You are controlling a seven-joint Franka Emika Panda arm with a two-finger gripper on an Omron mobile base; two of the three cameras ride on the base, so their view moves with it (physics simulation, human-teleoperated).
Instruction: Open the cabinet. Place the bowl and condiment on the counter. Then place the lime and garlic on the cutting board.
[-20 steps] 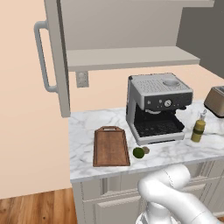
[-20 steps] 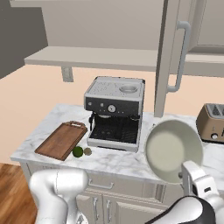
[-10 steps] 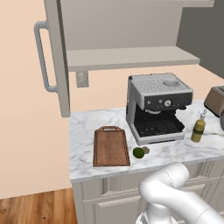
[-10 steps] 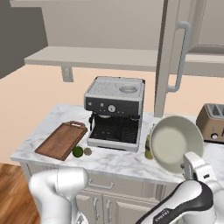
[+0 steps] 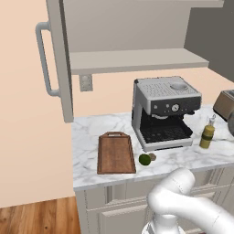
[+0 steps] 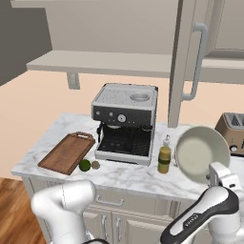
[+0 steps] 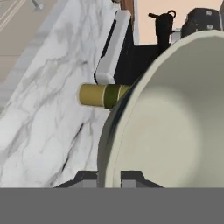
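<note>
Bowl (image 6: 200, 153) is pinched by its rim in the claw (image 7: 109, 177), tipped up at three o'clock of the condiment (image 6: 164, 156).

You are looking at a home kitchen. A white marble counter (image 5: 91, 132) tops pale panelled base cupboards (image 6: 128, 217), with wood flooring (image 5: 32, 217) below. Centred on the counter stands a silver and black espresso machine (image 6: 125, 123). Left of that machine lies a wooden cutting board (image 5: 115, 153), with a lime (image 5: 144, 159) and garlic (image 5: 152, 156) just at its front corner. Right of the machine stand a condiment bottle (image 6: 164, 157) and, further along, a toaster (image 6: 231, 131). Above the machine hang a shelf (image 5: 137, 59) and a wall cabinet (image 6: 190, 57) with a long bar handle.
</note>
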